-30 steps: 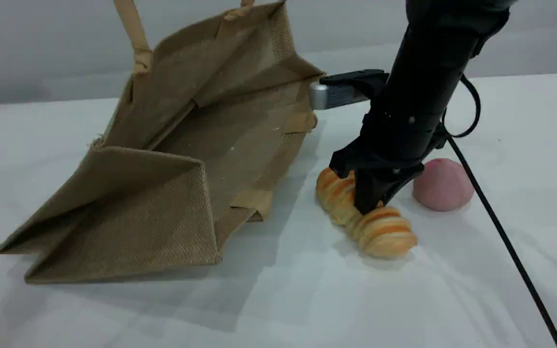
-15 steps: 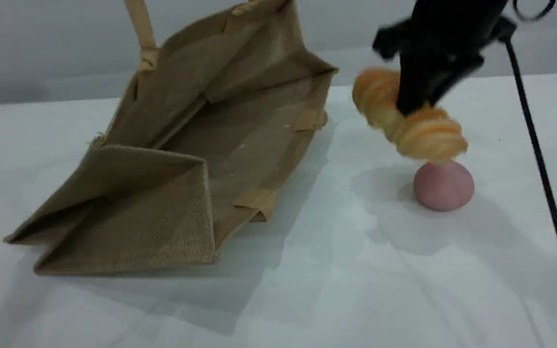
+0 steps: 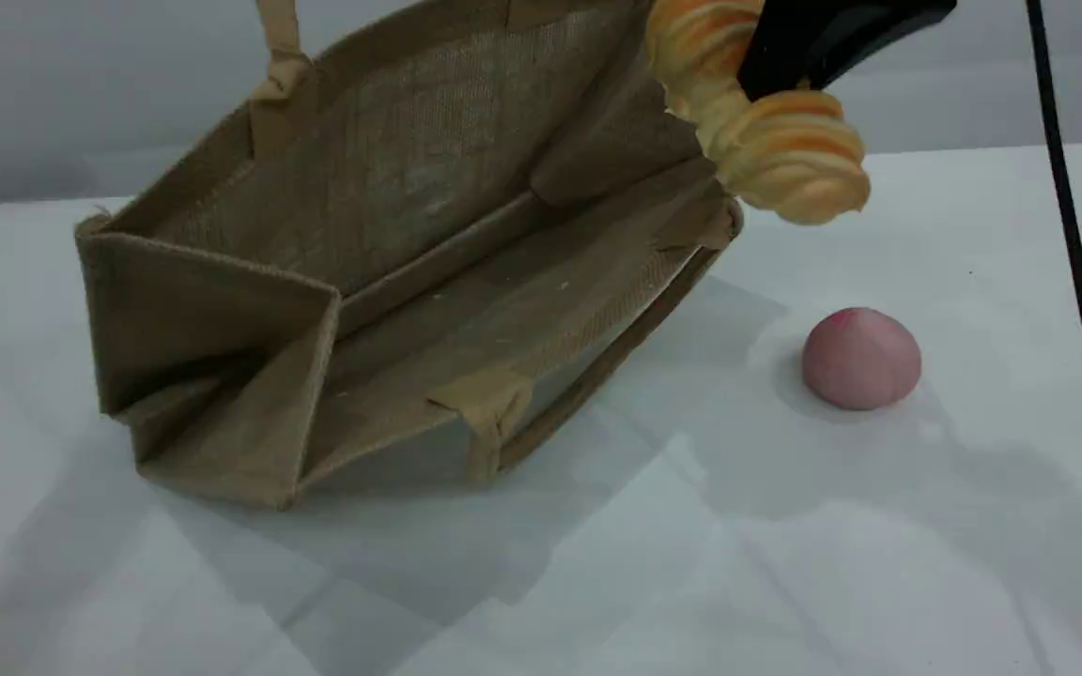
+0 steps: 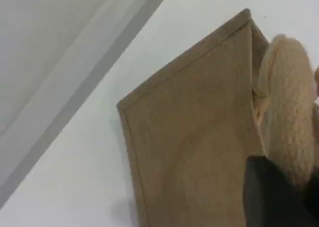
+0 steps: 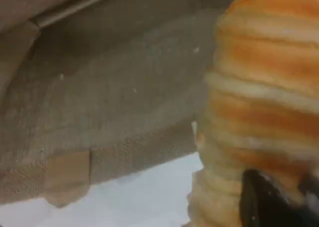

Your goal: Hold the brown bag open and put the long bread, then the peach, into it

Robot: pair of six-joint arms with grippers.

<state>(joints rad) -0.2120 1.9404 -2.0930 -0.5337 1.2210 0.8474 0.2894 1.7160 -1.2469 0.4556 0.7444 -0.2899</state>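
The brown bag point(image 3: 428, 178) hangs tilted, its mouth gaping toward the camera and its right end off the table. One beige handle point(image 3: 280, 42) runs up out of the scene view. In the left wrist view my left gripper point(image 4: 279, 187) is shut on the thick beige handle point(image 4: 289, 112) beside the bag's outer wall point(image 4: 189, 152). High at the bag's upper right corner, my right gripper point(image 3: 771, 66) is shut on the long bread point(image 3: 776, 141), which hangs above the table. The right wrist view shows the bread point(image 5: 264, 87) close up over the bag's inside point(image 5: 109, 97). The peach point(image 3: 861, 359) rests on the table, right of the bag.
A black cable point(image 3: 1078, 272) runs down the right side of the scene view. The white table point(image 3: 785, 545) stretches in front of the bag and the peach. A grey wall point(image 3: 53, 84) stands behind.
My right gripper lifted the long bread off the table, up to the bag's top corner. The bag rose, swung more upright and its mouth opened wider. The peach stayed put.
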